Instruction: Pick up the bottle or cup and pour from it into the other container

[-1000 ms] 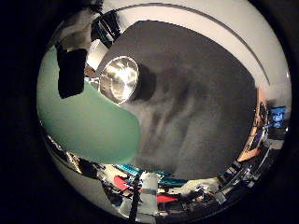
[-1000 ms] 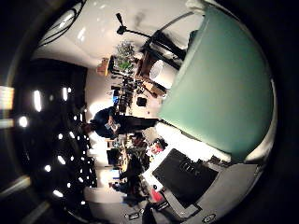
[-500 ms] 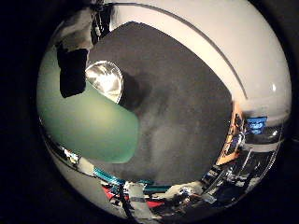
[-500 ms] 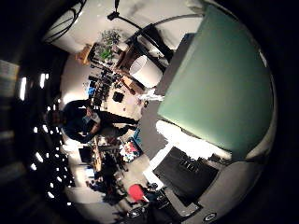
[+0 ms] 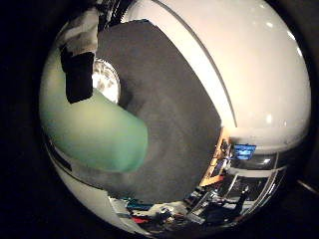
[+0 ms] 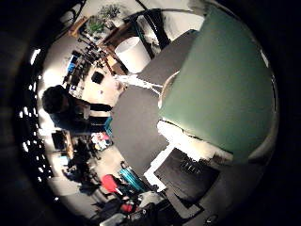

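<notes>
We are viewing a green cup (image 5: 94, 132) lying close against the palm, filling much of both palm views, with the fingers (image 5: 79, 74) of the right hand (image 6: 188, 174) curling round it. Its long axis is tilting toward a shiny metal container (image 5: 105, 85), which is resting on a dark grey tabletop. We are unable to tell what either vessel is holding. No label or writing is showing on the cup.
</notes>
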### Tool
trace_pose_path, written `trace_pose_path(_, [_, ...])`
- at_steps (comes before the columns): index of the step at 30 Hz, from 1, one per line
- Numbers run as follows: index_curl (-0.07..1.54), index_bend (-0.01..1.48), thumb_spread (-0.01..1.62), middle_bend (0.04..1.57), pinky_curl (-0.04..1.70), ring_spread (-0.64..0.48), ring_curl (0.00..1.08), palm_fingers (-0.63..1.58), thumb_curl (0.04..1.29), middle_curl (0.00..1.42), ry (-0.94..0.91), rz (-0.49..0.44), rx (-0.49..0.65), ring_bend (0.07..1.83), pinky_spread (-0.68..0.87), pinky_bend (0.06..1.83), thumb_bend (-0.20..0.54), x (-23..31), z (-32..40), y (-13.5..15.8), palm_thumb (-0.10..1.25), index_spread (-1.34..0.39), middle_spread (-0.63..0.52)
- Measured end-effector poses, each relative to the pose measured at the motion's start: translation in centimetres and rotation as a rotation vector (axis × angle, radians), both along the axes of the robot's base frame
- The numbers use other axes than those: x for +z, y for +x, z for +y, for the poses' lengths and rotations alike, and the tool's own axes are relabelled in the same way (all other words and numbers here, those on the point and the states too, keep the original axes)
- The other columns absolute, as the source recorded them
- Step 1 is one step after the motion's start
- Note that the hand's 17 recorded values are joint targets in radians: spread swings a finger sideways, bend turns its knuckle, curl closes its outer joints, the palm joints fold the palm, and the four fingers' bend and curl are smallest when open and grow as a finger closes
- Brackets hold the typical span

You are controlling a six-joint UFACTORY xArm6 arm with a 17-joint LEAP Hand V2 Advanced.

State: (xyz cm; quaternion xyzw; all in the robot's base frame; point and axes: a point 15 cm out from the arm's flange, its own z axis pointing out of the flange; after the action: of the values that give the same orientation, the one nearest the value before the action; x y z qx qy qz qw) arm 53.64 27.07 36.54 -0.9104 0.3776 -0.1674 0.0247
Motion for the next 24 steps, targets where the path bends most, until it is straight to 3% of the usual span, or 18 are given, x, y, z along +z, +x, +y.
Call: trace_pose_path(24, [1.12, 0.82, 0.78, 1.11, 1.12, -0.26, 0.87, 0.93, 0.63, 1.17, -0.530, -0.282, 0.303, 1.39, -0.23, 1.26, -0.030, 0.5, 4.2, 2.0, 0.88, -0.42, -0.31])
